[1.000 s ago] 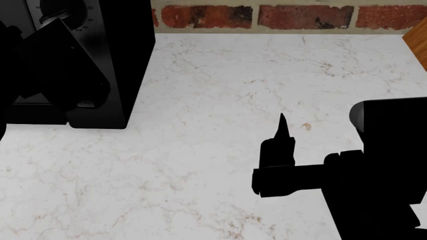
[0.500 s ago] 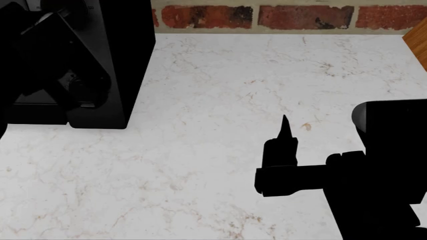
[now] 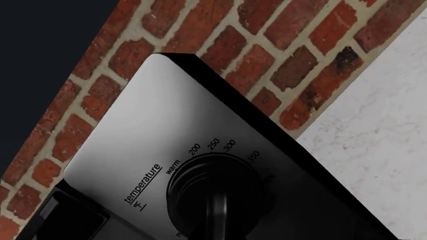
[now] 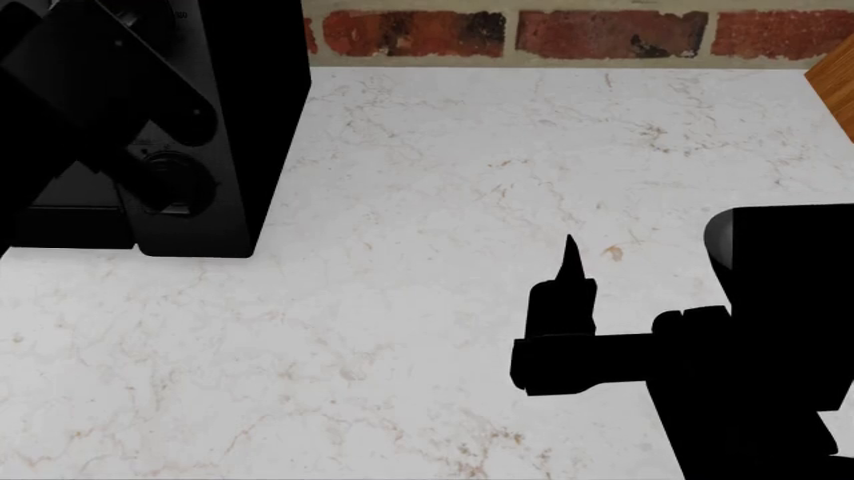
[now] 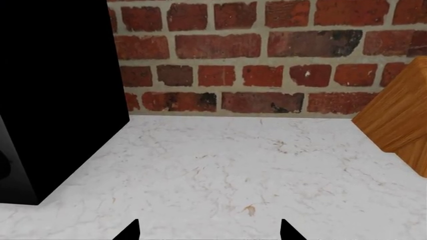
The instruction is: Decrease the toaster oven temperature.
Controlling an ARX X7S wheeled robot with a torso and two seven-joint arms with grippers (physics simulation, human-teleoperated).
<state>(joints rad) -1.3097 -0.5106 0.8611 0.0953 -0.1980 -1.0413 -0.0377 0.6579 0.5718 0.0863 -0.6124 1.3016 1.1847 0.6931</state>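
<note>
The toaster oven [image 4: 254, 120] is a black box at the counter's back left. In the left wrist view its grey panel [image 3: 153, 130] takes up the middle and lower part of the frame. On the panel is the black temperature knob [image 3: 217, 192], ringed by the marks warm, 200, 250, 300 and 350. The knob is very close, with its ridge in line with my left gripper. That gripper's fingertips do not stand out from the black. My left arm [image 4: 100, 85] covers the panel's top in the head view, and a lower knob [image 4: 174, 180] shows below it. My right gripper [image 4: 570, 255] hangs open and empty over the counter [image 5: 208, 235].
A red brick wall [image 5: 267, 45] runs behind the white marble counter [image 4: 441, 170]. A wooden block [image 5: 400, 125] stands at the back right and also shows in the head view [image 4: 835, 75]. The right arm's black body [image 4: 774, 330] fills the lower right.
My left arm has moved up and in over the oven's panel, hiding the top knob and its marks in the head view and uncovering the lower knob. The right gripper has barely shifted.
</note>
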